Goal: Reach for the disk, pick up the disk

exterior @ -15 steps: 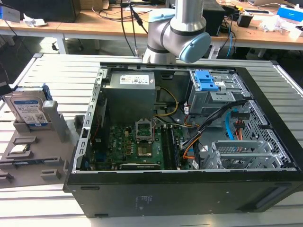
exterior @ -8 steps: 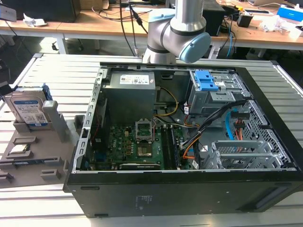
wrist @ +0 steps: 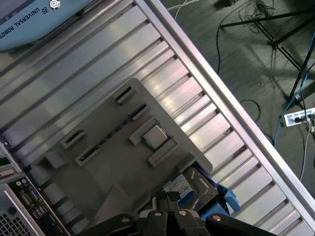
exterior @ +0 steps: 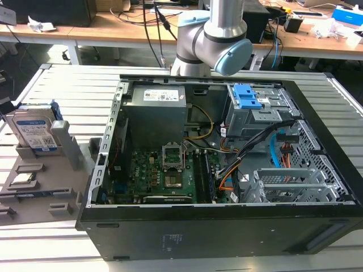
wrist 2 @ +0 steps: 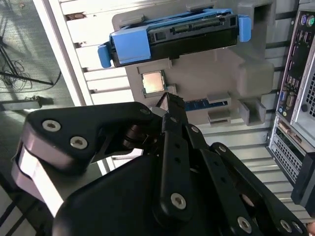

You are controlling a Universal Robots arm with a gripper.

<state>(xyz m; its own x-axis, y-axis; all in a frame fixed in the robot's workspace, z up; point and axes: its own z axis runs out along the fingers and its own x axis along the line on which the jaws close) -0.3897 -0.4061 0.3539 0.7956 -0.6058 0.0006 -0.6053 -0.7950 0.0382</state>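
The disk (exterior: pixel 35 131) stands on edge in a slot of a grey holder tray (exterior: pixel 39 198) at the exterior view's left, beside the open computer case. It is silver with a white-and-blue label and a bright blue frame. In the second wrist view the disk (wrist 2: pixel 172 35) shows edge-on, well beyond my black gripper (wrist 2: pixel 170 99), whose fingertips meet with nothing between them. In the first wrist view the gripper (wrist: pixel 170 196) hangs over the disk (wrist: pixel 189 189), apart from it.
An open black computer case (exterior: pixel 227 232) holds a motherboard, cables, a grey power supply (exterior: pixel 156 110) and a drive cage with blue latches (exterior: pixel 245 96). A processor chip (wrist: pixel 155 136) lies on the tray (wrist: pixel 98 162). The slatted metal table (exterior: pixel 74 85) drops off to the floor (wrist: pixel 256 59).
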